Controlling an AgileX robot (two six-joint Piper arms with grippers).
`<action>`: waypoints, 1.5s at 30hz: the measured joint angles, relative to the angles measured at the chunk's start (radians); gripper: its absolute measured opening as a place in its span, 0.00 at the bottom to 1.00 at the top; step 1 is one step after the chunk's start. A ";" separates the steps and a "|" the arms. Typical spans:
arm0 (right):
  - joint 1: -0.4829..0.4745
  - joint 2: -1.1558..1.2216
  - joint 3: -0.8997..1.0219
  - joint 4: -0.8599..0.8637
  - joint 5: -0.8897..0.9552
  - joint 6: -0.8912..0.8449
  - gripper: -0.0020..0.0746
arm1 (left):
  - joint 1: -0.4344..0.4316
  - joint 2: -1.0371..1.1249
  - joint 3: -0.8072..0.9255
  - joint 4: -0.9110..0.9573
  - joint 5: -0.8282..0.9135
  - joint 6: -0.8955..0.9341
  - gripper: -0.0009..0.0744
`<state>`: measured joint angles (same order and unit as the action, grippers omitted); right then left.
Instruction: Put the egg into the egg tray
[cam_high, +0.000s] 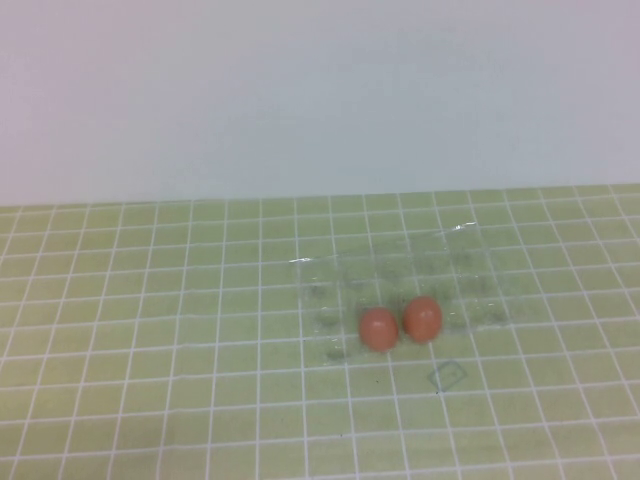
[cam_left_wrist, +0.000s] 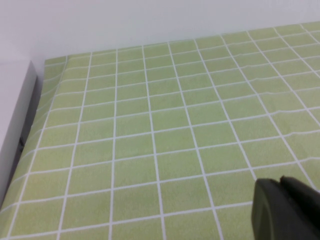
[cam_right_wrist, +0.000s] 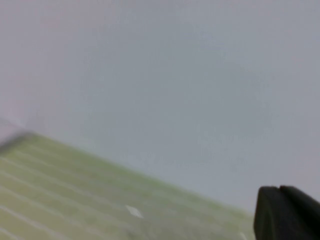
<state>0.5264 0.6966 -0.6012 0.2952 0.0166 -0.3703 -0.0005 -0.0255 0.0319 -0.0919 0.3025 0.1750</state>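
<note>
The clear egg tray (cam_high: 400, 262) lies on the green checked cloth, right of the middle in the high view. Two orange-brown eggs that look alike sit side by side in its near row, one on the left (cam_high: 378, 328) and one on the right (cam_high: 423, 318). I cannot tell which is the task's egg. Neither arm shows in the high view. My left gripper (cam_left_wrist: 282, 181) shows only in the left wrist view, shut and empty above bare cloth. My right gripper (cam_right_wrist: 279, 189) shows only in the right wrist view, shut and empty, facing the wall and the cloth's far edge.
A white wall runs behind the table. A small blue square outline (cam_high: 447, 376) is marked on the cloth just in front of the tray. A white panel (cam_left_wrist: 15, 115) borders the cloth's edge in the left wrist view.
</note>
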 joint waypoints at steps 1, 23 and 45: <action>-0.063 -0.036 0.032 -0.001 0.050 0.000 0.02 | 0.000 0.000 0.000 0.000 0.000 0.000 0.01; -0.517 -0.655 0.491 -0.137 0.330 0.000 0.02 | 0.000 0.000 0.000 0.000 0.000 0.000 0.01; -0.519 -0.706 0.629 -0.106 0.369 0.000 0.02 | 0.000 0.000 0.000 0.000 0.000 0.000 0.01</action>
<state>0.0073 -0.0090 0.0276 0.1896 0.3852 -0.3703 -0.0005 -0.0255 0.0319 -0.0919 0.3025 0.1750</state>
